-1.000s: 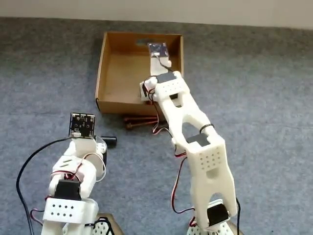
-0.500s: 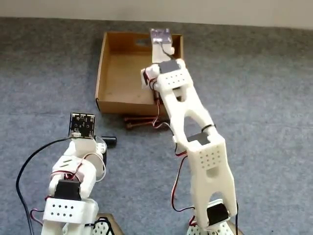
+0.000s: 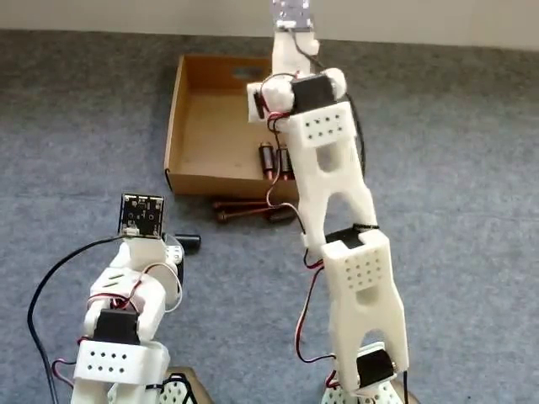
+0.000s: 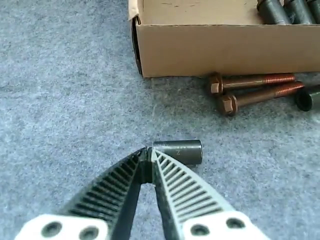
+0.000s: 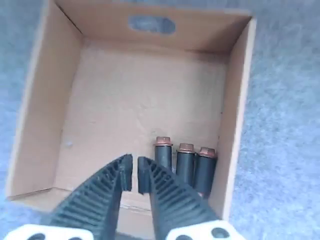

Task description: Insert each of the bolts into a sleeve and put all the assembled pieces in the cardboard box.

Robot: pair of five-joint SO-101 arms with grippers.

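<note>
So three sleeved copper-headed bolts (image 5: 186, 161) lie side by side in a corner of the brown cardboard box (image 5: 239, 90); my right gripper (image 5: 135, 172) hangs above them, jaws all but closed on nothing. My left gripper (image 4: 149, 156), pinched shut, touches the end of a short dark metal sleeve (image 4: 178, 151). Two long copper bolts (image 4: 252, 89) lie just outside the box wall; pairing one with that sleeve looks next, so both jaws must open.

Grey, felt-like mat (image 3: 455, 168) covers the desk from side to side, evenly lit, with only soft shadows on its nap. A pale, plain strip (image 3: 126, 15) runs along the far edge, whether wall or bare surface is unclear.
</note>
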